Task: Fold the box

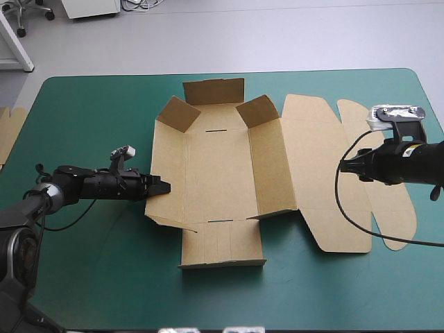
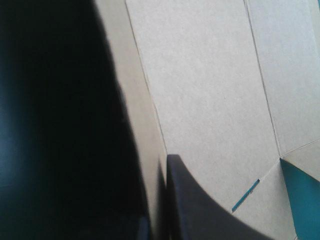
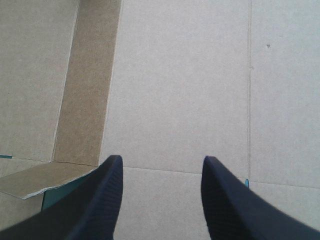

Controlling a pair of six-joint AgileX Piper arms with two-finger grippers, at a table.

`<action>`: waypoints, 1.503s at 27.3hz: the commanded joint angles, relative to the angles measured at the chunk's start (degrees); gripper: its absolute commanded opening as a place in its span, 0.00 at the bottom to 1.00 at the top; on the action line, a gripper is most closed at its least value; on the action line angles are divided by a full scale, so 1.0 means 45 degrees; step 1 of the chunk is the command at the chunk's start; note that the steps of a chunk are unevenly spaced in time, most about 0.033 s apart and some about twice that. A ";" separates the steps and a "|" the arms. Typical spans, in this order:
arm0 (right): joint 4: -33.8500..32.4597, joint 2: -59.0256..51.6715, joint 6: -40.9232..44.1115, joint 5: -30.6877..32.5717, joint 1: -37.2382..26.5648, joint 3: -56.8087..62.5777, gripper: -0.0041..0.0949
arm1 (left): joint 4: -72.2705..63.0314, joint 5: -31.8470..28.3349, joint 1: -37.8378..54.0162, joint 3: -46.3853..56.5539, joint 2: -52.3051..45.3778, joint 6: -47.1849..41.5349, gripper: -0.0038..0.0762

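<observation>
Left fingers (image 2: 195,205) pinched on the left wall (image 1: 166,173) of the box (image 1: 215,166), mid-tabletop (image 1: 90,125). Right fingers (image 3: 100,200) spread, hovering over the flat lid (image 1: 312,166). Risk: crooked lift, wall creasing or slipping free. Bare tabletop left and near side; far flap (image 1: 215,91) close to far edge.

A robotics lab: teal-green worktop (image 1: 104,277) on bare grey floor (image 1: 277,35), a wheeled chair (image 1: 49,14) and loose cables (image 1: 141,5) well beyond the left gripper (image 1: 165,186).
</observation>
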 commanded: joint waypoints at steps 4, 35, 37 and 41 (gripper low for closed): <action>0.0195 -0.0210 -0.0121 -0.0487 -0.0074 -0.0438 0.51 | -0.0084 -0.0119 -0.0088 -0.0521 -0.0485 0.0493 0.04; 0.0390 -0.0210 -0.0121 -0.0456 -0.0074 -0.0438 0.51 | 0.7652 0.3012 -0.0721 -0.8963 0.1157 -0.0494 0.04; 0.0390 -0.0210 -0.0121 -0.0427 -0.0074 -0.0438 0.51 | 0.7868 0.2420 -0.1028 -0.9644 0.1376 -0.0565 0.04; 0.0390 -0.0210 -0.0121 -0.0212 -0.0074 -0.0438 0.51 | 0.9658 0.3452 -0.1613 -1.1314 0.2386 0.0039 0.06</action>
